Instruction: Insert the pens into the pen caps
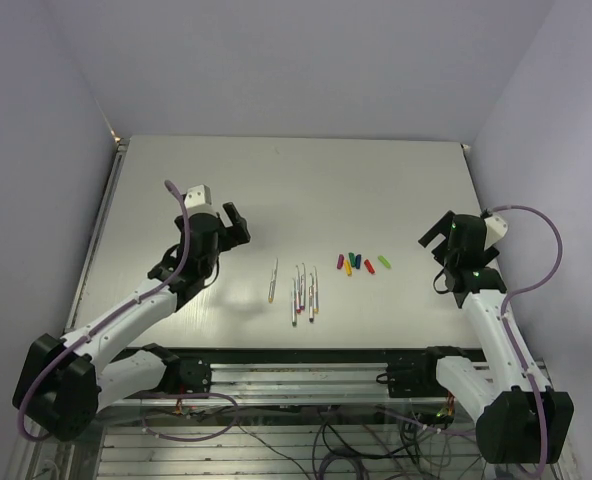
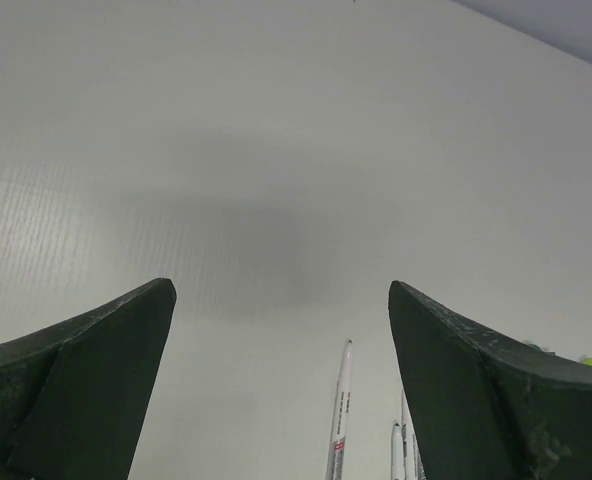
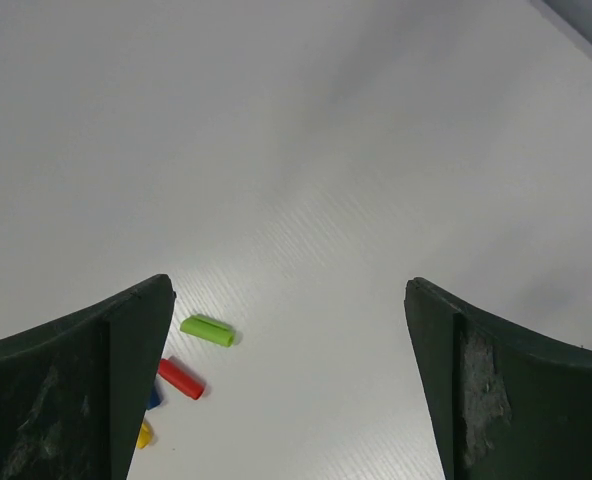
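Observation:
Several whitish pens lie near the table's front middle: one alone (image 1: 273,280), the rest bunched (image 1: 304,292). The left wrist view shows the lone pen (image 2: 341,410) and others (image 2: 400,450). Right of them are the caps: purple (image 1: 340,262), orange-yellow (image 1: 347,268), dark green (image 1: 353,258), blue (image 1: 359,263), red (image 1: 369,267), light green (image 1: 384,261). The right wrist view shows the light green (image 3: 207,330), red (image 3: 181,378), blue (image 3: 153,398) and yellow (image 3: 143,435) caps. My left gripper (image 1: 238,226) (image 2: 281,290) is open and empty, left of and beyond the pens. My right gripper (image 1: 433,236) (image 3: 288,285) is open and empty, right of the caps.
The pale table (image 1: 296,190) is walled on the left, back and right. A metal rail (image 1: 296,365) runs along the near edge between the arm bases.

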You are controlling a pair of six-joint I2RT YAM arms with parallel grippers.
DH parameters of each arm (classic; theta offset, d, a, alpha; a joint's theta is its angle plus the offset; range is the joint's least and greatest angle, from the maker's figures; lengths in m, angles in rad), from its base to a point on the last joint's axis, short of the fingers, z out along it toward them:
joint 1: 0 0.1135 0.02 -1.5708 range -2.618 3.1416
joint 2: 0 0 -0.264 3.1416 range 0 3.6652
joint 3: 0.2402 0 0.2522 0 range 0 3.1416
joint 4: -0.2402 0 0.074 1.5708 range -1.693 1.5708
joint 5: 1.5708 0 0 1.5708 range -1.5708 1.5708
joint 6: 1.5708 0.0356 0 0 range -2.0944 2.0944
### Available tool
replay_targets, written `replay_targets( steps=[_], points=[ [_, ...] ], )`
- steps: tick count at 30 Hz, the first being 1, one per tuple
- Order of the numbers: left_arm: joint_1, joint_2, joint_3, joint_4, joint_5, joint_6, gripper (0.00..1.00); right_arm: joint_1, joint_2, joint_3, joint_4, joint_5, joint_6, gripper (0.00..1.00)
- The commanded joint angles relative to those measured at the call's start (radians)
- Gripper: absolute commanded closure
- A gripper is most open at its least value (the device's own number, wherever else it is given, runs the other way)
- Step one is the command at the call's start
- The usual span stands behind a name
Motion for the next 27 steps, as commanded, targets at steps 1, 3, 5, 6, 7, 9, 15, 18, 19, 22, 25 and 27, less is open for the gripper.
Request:
replay_targets(
  steps=[1, 3, 5, 6, 7, 9, 15, 18, 19, 22, 25, 27],
  points=[
    [0.008, 0.019, 0.05, 0.043, 0.026, -0.006, 0.01, 0.006, -0.017, 0.018, 0.006, 0.005, -0.011, 0.0],
    [0.007, 0.025, 0.049, 0.048, 0.027, -0.006, 0.01, 0.006, -0.033, 0.006, 0.016, 0.008, -0.02, 0.0],
    [0.007, 0.032, 0.045, 0.054, 0.028, -0.012, 0.01, 0.005, -0.042, 0.0, 0.015, 0.019, -0.018, 0.0],
    [0.008, 0.035, 0.044, 0.057, 0.03, -0.014, 0.01, 0.005, -0.048, -0.001, 0.014, 0.024, -0.019, 0.0],
    [0.008, 0.039, 0.046, 0.058, 0.031, -0.013, 0.01, 0.005, -0.049, -0.002, 0.015, 0.029, -0.022, 0.0],
    [0.007, 0.051, 0.054, 0.051, 0.035, -0.008, 0.01, 0.005, -0.053, 0.002, 0.009, 0.03, -0.018, 0.0],
    [0.007, 0.078, 0.108, 0.007, 0.035, 0.057, 0.01, 0.004, -0.048, 0.036, -0.031, 0.025, -0.033, 0.0],
    [0.007, 0.106, 0.154, -0.047, 0.014, 0.068, 0.01, 0.005, -0.041, 0.016, 0.012, -0.034, -0.1, 0.0],
    [0.007, 0.122, 0.176, -0.078, 0.002, 0.062, 0.01, 0.004, -0.043, 0.008, 0.032, -0.053, -0.112, 0.0],
    [0.007, 0.173, 0.248, -0.166, 0.027, 0.066, 0.01, 0.004, -0.04, 0.0, 0.06, -0.071, -0.096, 0.0],
    [0.006, 0.189, 0.246, -0.15, 0.126, 0.088, 0.01, 0.004, -0.007, 0.014, 0.059, -0.086, -0.123, 0.0],
    [0.005, 0.185, 0.219, -0.099, 0.187, 0.092, 0.01, 0.004, 0.011, 0.018, 0.075, -0.11, -0.139, 0.0]
  ],
)
